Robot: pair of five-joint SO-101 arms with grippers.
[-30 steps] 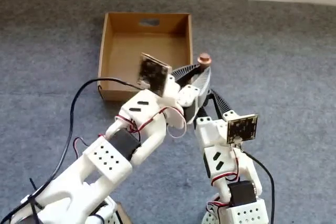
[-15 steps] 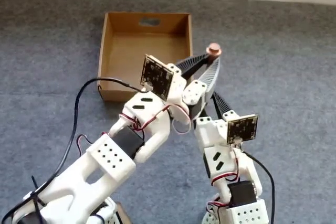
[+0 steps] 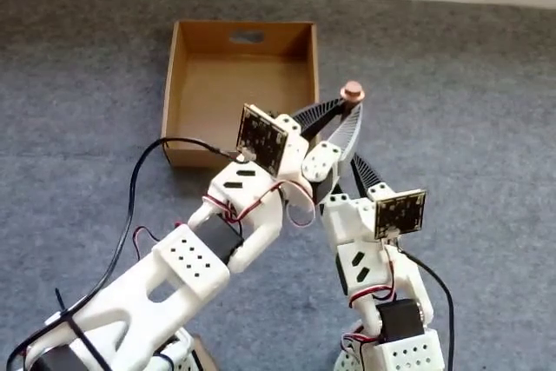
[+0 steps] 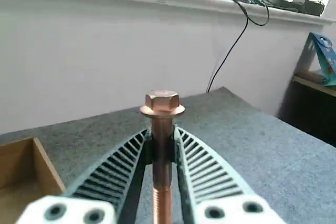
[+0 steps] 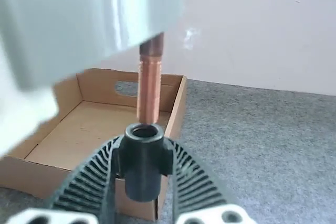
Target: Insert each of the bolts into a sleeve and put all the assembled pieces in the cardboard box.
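A copper bolt (image 4: 163, 145) stands upright, head up, with my left gripper (image 4: 163, 150) shut on its shank. From above, the bolt head (image 3: 352, 91) shows just right of the cardboard box (image 3: 178, 84). Directly under it, a black sleeve (image 5: 140, 156) sits upright in my right gripper (image 5: 140, 163), which is shut on it. The bolt's lower end (image 5: 148, 100) hangs right above the sleeve's open mouth, at or just inside it. In the high view, my right gripper's black fingers (image 3: 367, 173) lie below the left arm (image 3: 252, 206).
The open cardboard box (image 5: 178, 95) lies just behind and to the left of the two grippers, with nothing seen inside. Grey carpet (image 3: 469, 102) covers the table all around. A black cable (image 3: 130, 206) trails from the left arm.
My left gripper carried the bolt to the right and forward and now holds it over the sleeve. The right arm held still.
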